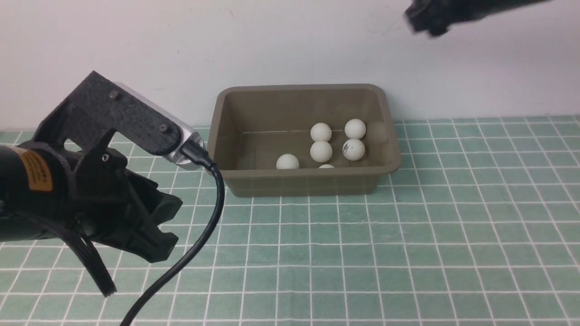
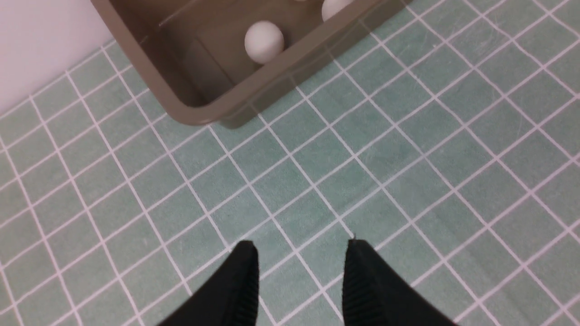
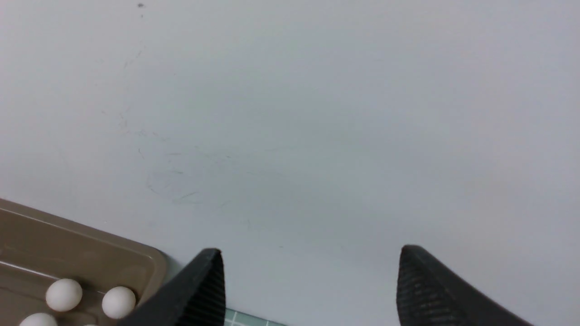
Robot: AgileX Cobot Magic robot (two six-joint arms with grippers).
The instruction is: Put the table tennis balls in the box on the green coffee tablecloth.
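The right hand (image 3: 311, 276) is open, with nothing between its fingers; it is positioned high in front of the wall (image 1: 290, 54). The left hand (image 2: 301, 262) is also open and unloaded, its fingers separated by a gap, above the cloth (image 1: 453, 253). The box (image 1: 299, 183) rests upright on the cloth, beyond the left hand and to its right; relative to the right hand, it is lower and to the left. Six white balls (image 1: 321, 151) are located inside the box. Five are grouped toward the side nearer the right hand; one sits apart, toward the left hand.
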